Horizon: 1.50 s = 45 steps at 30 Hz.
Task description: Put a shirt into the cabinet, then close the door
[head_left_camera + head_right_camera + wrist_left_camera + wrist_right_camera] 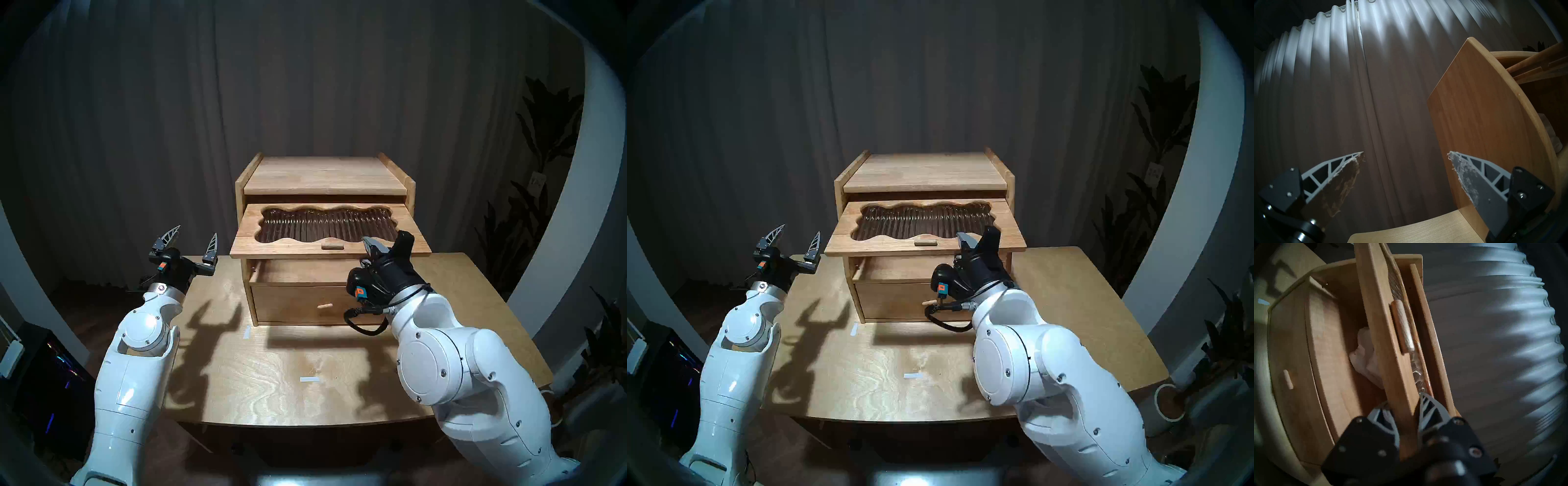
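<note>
The light-brown wooden cabinet (325, 176) stands at the back of the table. Its door (291, 247), a flap with a wavy ribbed glass window and a small handle (332, 243), juts out almost level over the open compartment. My right gripper (1404, 398) is shut on the door's front edge, right of the handle, also seen from the head (376, 247). The white shirt (1366, 353) lies bundled inside the compartment under the door. My left gripper (195, 230) hangs open and empty to the left of the cabinet, beside its side wall (1483, 118).
A drawer with a peg knob (324, 305) sits shut below the compartment. The wooden table (271, 373) carries two white tape marks (309, 379). A dark curtain hangs behind, and potted plants (543, 135) stand to the right.
</note>
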Each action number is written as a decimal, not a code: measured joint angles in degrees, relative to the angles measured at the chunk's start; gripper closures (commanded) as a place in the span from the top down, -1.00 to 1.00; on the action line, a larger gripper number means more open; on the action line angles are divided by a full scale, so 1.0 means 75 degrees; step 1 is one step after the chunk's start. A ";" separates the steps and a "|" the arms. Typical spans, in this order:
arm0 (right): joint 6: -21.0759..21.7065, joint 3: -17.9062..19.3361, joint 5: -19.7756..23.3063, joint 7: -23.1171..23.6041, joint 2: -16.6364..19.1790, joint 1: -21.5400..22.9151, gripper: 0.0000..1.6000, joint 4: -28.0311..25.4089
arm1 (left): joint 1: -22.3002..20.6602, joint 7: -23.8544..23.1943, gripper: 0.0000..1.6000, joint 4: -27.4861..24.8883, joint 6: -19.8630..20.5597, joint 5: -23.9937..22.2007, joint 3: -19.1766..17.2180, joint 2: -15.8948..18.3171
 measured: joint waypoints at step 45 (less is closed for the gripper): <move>-0.0461 0.3046 0.4972 -0.2014 -0.2676 -0.0145 1.00 -0.0202 | 0.0001 0.0012 1.00 0.0038 0.0001 0.0005 0.0000 0.0001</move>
